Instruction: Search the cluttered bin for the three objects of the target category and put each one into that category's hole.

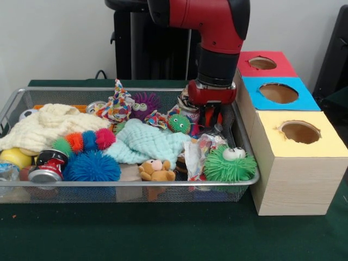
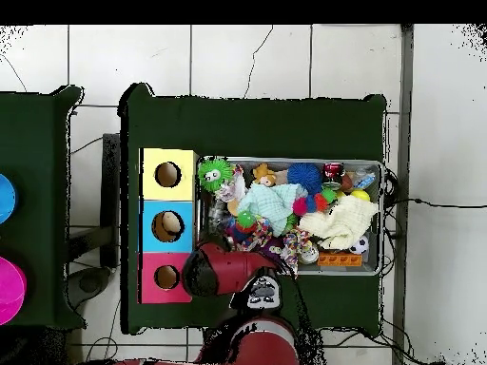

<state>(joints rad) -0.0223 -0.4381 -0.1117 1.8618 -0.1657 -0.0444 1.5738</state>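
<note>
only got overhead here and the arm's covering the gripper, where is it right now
observer: front view shows the gripper down inside the wire bin, in the corner nearest the red-faced hole.
operator: what's it next to
observer: a small green fuzzy ball with eyes sits just beside it, on the side away from the boxes.
operator: any bottle near it
observer: none that I can see there. A clear object lies at the bin's opposite end, below a yellow ball, too cut off to name.
</note>
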